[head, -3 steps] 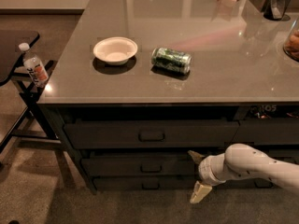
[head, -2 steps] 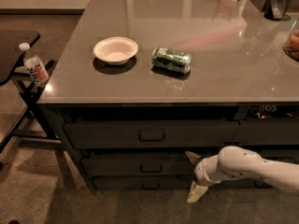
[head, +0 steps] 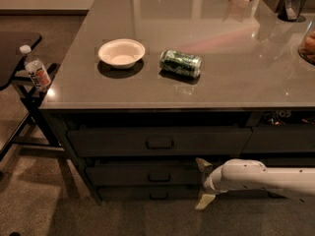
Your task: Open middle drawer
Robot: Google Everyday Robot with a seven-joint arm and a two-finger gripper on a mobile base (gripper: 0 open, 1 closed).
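Observation:
The middle drawer (head: 128, 175) is a wide dark grey front with a small loop handle (head: 159, 178). It sits between a taller top drawer (head: 113, 141) and a slim bottom drawer (head: 128, 194), and all three fronts look closed. My gripper (head: 202, 183) on the white arm (head: 256, 177) comes in from the right. It is at the height of the middle drawer, to the right of its handle and apart from it. Its fingers are spread open and hold nothing.
On the grey countertop (head: 236, 73) lie a white bowl (head: 121, 52) and a green can (head: 180, 63) on its side. A water bottle (head: 35, 71) stands on a dark stand at the left. Dark objects (head: 290, 4) stand at the back right. Carpeted floor lies below.
My gripper has moved slightly to the left along the drawer fronts, closer to the middle drawer's handle. The drawers and countertop objects have not moved.

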